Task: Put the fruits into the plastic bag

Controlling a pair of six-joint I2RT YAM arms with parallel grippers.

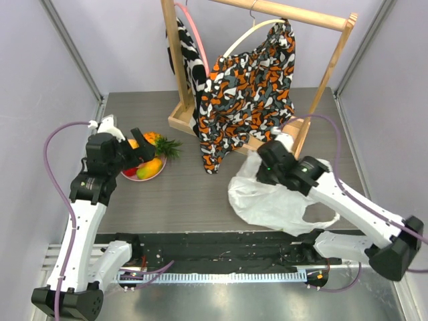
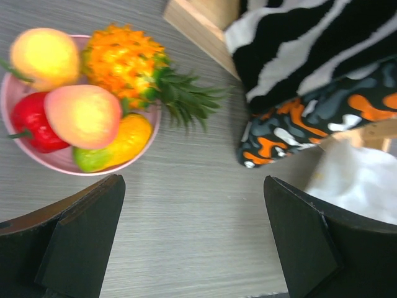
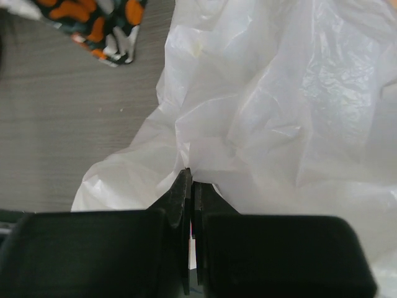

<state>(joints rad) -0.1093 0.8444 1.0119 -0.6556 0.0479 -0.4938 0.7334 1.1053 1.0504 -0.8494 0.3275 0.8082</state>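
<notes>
Several fruits lie heaped on a round pink plate (image 2: 59, 162): an orange pineapple (image 2: 124, 59), a peach (image 2: 82, 116), a mango (image 2: 118, 146), a red fruit (image 2: 31, 124) and a yellow-orange round one (image 2: 43, 56). From above, the pineapple (image 1: 162, 144) and mango (image 1: 153, 167) show beside my left gripper (image 1: 143, 148). The left gripper (image 2: 192, 186) hangs open near the plate, with only bare table between its fingers. The crinkly white plastic bag (image 1: 267, 204) lies at centre right. My right gripper (image 3: 189, 175) is shut on a fold of the plastic bag (image 3: 279, 93) at its upper left edge.
A wooden clothes rack (image 1: 184, 124) stands at the back. An orange-black-white patterned cloth (image 1: 247, 93) and a black-and-white cloth (image 1: 190, 67) hang from it, the patterned one reaching down to the table between plate and bag. A black strip (image 1: 214, 244) runs along the near edge.
</notes>
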